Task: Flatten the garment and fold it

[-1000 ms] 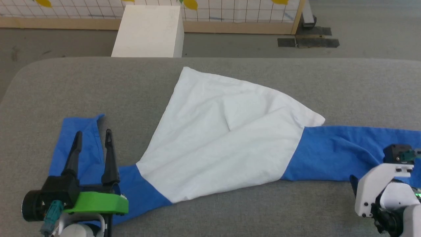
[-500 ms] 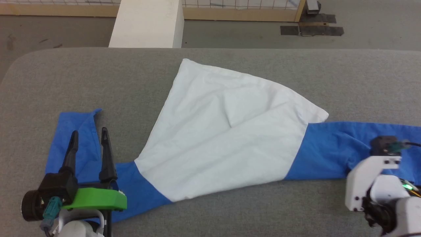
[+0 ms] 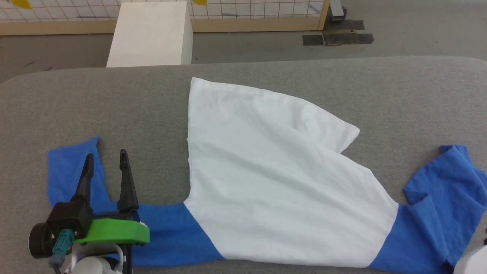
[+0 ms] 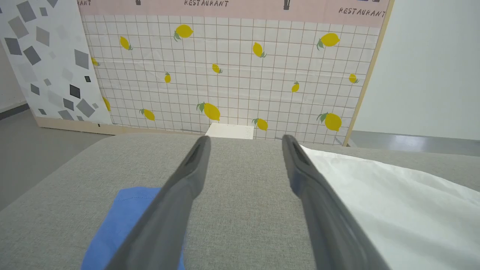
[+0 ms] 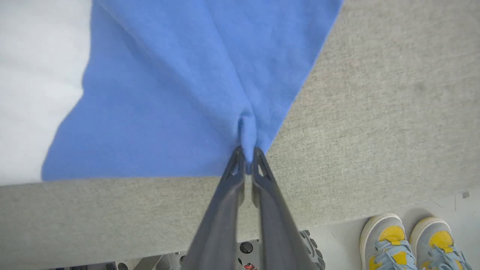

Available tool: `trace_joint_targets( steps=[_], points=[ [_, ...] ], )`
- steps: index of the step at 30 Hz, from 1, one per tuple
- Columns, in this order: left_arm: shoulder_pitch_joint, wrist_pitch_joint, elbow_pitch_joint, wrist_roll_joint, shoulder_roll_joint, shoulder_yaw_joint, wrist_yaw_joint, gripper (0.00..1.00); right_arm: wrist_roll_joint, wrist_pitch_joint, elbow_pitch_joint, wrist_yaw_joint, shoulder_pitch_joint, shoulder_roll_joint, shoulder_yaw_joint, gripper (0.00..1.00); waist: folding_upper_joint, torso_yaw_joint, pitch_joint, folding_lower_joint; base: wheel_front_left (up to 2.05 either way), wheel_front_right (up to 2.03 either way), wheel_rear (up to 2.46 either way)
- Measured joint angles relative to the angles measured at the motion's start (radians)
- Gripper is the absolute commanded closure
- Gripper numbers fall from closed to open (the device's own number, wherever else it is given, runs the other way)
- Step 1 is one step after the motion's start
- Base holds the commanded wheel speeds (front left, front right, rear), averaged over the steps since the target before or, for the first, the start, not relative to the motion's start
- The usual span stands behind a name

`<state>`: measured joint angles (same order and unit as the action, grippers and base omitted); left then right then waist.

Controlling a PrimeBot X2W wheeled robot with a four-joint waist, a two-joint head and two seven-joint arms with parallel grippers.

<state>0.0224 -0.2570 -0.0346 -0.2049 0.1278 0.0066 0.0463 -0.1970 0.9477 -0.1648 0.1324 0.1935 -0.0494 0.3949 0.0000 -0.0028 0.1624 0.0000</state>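
Pinching a narrow ridge of blue cloth, my right claw [image 5: 247, 154] is closed on the garment [image 3: 274, 182] at the edge of its right sleeve [image 3: 441, 198], close to the near edge of the grey worktop [image 3: 399, 95]. In the right wrist view the fabric bunches between the two fingertips and fans away from them in shallow creases.

My left claw [image 3: 106, 155] stands open with nothing between its fingers. One finger is over the blue left sleeve [image 3: 68, 171], the other over bare worktop in the notch between that sleeve and the white body. The fingertips do not touch the surface.

The garment lies spread across the middle of the worktop. Its white body is mostly flat, with one far corner pointing toward the white box [image 3: 150, 34] on the floor beyond, and a loose flap doubled over at the upper right. The left sleeve runs along the near edge, then bends away from me. The right sleeve is crumpled and bent back on itself.

Behind the box stands a tiled panel [image 4: 232, 75] printed with lemons. Below the worktop's near edge, a person's grey-and-yellow shoes [image 5: 390, 240] stand on the floor.
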Motion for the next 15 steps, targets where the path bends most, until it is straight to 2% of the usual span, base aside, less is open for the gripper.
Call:
trace_joint_targets(
  steps=[4, 8, 13, 15],
  points=[
    [0.0, 0.0, 0.004, 0.0, -0.002, -0.002, 0.0, 0.0, -0.108, -0.233, -0.009, 0.0, -0.097, -0.003, 0.031, 0.0, 0.0, -0.004, -0.005, 0.0, 0.0, 0.0, 0.0],
    [0.0, 0.0, 0.004, 0.0, -0.003, -0.009, 0.0, 0.0, -0.114, -0.353, 0.004, 0.0, -0.211, -0.002, -0.022, 0.0, 0.0, 0.006, -0.008, 0.0, 0.0, 0.0, 0.0],
    [0.002, 0.0, -0.003, 0.0, -0.004, -0.02, -0.002, 0.0, -0.026, -0.324, 0.092, 0.0, -0.37, -0.002, -0.144, 0.0, 0.0, 0.031, 0.0, 0.0, 0.0, 0.0, 0.0],
    [0.007, 0.0, -0.003, 0.0, -0.008, -0.028, -0.003, 0.0, 0.057, -0.226, 0.146, 0.0, -0.426, -0.004, -0.226, 0.0, 0.0, 0.049, 0.006, 0.0, 0.0, 0.0, 0.0]
  ],
)
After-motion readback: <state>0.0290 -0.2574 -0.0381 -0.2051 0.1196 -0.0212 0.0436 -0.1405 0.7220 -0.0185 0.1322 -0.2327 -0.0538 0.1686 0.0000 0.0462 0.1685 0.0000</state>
